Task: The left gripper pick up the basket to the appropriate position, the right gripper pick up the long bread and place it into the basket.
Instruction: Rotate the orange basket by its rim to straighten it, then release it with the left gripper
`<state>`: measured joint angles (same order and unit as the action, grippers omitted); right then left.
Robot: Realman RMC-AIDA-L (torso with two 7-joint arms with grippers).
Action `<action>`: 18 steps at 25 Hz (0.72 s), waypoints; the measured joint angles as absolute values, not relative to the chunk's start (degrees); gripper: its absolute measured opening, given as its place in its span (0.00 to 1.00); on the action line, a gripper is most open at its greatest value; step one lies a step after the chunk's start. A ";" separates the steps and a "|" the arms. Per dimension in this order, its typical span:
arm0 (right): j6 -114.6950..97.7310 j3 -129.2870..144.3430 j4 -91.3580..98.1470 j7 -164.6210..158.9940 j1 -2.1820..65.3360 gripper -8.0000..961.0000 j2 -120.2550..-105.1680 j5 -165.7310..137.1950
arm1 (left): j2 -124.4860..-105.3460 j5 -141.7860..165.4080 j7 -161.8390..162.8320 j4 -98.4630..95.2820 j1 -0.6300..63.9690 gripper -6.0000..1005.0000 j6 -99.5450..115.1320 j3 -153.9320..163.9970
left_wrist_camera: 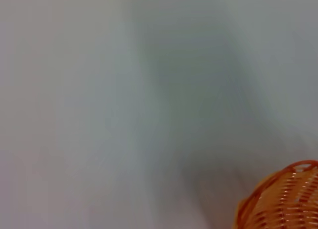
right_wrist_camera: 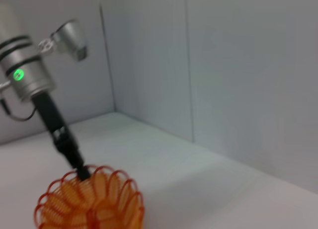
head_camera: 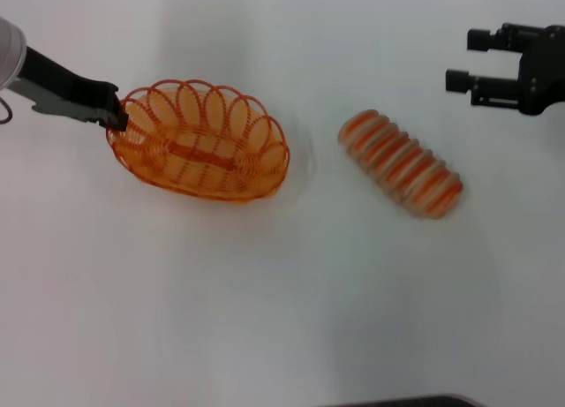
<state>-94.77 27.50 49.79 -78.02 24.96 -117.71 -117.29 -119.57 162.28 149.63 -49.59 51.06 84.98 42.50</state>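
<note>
The orange wire basket (head_camera: 201,149) sits on the white table at the left centre. My left gripper (head_camera: 118,116) is at the basket's left rim with its fingers closed on the wire. The right wrist view shows it too, the left gripper (right_wrist_camera: 81,172) reaching down onto the basket's (right_wrist_camera: 89,203) rim. A part of the basket (left_wrist_camera: 284,200) shows in the left wrist view. The long bread (head_camera: 402,162), striped orange and cream, lies diagonally on the table to the right of the basket. My right gripper (head_camera: 461,60) is open and empty, up to the right of the bread and apart from it.
The white table (head_camera: 265,301) spreads around both things. Pale walls (right_wrist_camera: 238,80) stand behind the table in the right wrist view. A dark edge (head_camera: 397,401) shows at the bottom of the head view.
</note>
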 joint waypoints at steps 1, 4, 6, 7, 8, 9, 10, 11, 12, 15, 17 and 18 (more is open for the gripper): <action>-94.53 27.12 49.73 -78.22 24.96 0.78 -117.65 -116.72 | -119.76 162.26 149.78 -49.66 50.85 0.08 85.19 41.52; -93.60 25.81 49.56 -78.54 24.96 0.78 -117.70 -115.80 | -121.04 162.02 150.14 -50.80 49.61 0.07 85.33 38.16; -93.00 25.03 49.49 -78.61 24.96 0.78 -117.85 -115.59 | -122.38 161.14 150.47 -52.65 47.92 0.07 84.49 37.21; -92.68 24.79 49.47 -78.61 24.95 0.78 -117.93 -115.56 | -123.00 160.44 150.57 -53.50 47.08 0.07 84.03 37.07; -92.29 24.53 49.45 -78.62 24.91 0.78 -118.04 -115.54 | -123.37 159.69 150.69 -53.90 46.21 0.07 83.58 37.05; -92.10 24.41 49.43 -78.62 24.89 0.78 -118.09 -115.53 | -123.55 159.05 150.79 -54.07 45.72 0.07 83.16 37.09; -91.96 24.29 49.41 -78.63 24.87 0.78 -118.13 -115.49 | -123.71 158.06 150.99 -54.06 44.98 0.07 82.52 37.26; -91.92 24.17 49.41 -78.63 24.85 0.78 -118.15 -115.46 | -123.77 157.52 151.10 -53.90 44.50 0.07 82.00 37.41; -91.90 23.99 49.40 -78.63 24.83 0.78 -118.18 -115.44 | -123.84 156.81 151.21 -53.67 43.98 0.07 81.31 37.60; -91.90 23.68 49.39 -78.64 24.81 0.78 -118.23 -115.40 | -124.02 154.93 151.24 -52.84 42.76 0.07 79.82 38.85; -91.89 23.60 49.39 -78.64 24.78 0.78 -118.25 -115.39 | -124.15 153.72 151.29 -52.56 42.08 0.07 78.84 40.28; -91.87 23.59 49.39 -78.64 24.76 0.78 -118.28 -115.39 | -124.25 152.93 151.39 -52.48 41.71 0.07 78.10 41.26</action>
